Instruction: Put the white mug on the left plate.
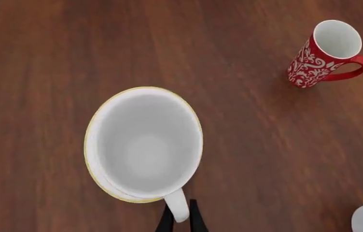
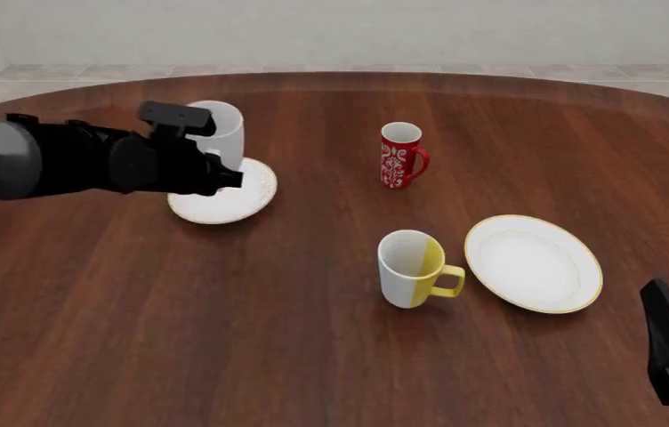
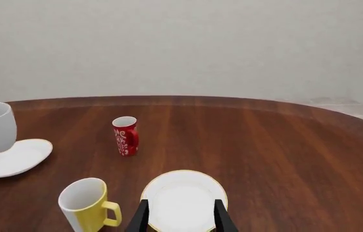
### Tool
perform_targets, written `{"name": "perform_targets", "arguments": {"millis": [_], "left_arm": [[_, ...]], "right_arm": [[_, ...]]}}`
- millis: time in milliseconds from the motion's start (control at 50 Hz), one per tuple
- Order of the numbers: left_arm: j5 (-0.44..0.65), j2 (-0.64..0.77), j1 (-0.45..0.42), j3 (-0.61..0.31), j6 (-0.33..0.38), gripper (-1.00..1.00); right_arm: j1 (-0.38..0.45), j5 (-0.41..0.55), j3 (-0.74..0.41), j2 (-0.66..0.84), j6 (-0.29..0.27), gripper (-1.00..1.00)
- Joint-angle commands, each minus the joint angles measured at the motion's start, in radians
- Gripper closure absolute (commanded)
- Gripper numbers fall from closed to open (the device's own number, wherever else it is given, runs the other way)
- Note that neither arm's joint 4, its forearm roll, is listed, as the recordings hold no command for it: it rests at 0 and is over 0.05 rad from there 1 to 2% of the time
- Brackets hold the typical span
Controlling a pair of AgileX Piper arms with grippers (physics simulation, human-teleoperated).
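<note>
The white mug (image 2: 221,132) is held upright by the left gripper (image 1: 180,220), whose jaws are clamped on the mug's white handle; the left wrist view shows the two dark fingers either side of the handle's lower end. The mug is over the left plate (image 2: 252,197), the smaller white plate with the thin yellow-orange rim, toward its far-left part. In the right wrist view the mug's base looks to sit just above the plate's far-left part rather than on it, though the gap is slight and I cannot say for certain whether the two are touching. From directly above, in the left wrist view, the mug's open mouth covers most of the plate, with only a sliver of the yellow rim showing around one side.

So, as I judge it, the carrying part is done and the task is close to its end. What seems left is to lower the mug the last bit until it stands on the plate, open the jaws, and draw the arm clear without tipping it.

The right gripper (image 3: 181,215) rests low at the near right of the table (image 2: 192,311), jaws apart and holding nothing, just before the larger plate (image 2: 534,263). The white-and-yellow mug (image 2: 413,268) stands just beside that plate, and the small red patterned mug (image 2: 401,156) stands farther back, well apart from the left plate.
</note>
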Motion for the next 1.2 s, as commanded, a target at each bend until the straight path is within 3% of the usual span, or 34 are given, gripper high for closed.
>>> {"name": "perform_targets", "arguments": {"millis": [20, 1200], "left_arm": [[-0.004, 0.056, -0.020, -0.045, 0.001, 1.00], [-0.010, 0.182, 0.003, -0.110, -0.031, 1.00]], "right_arm": [[-0.001, 0.001, 0.001, 0.000, 0.001, -1.00], [-0.001, 0.007, 0.002, 0.006, -0.005, -1.00]]}}
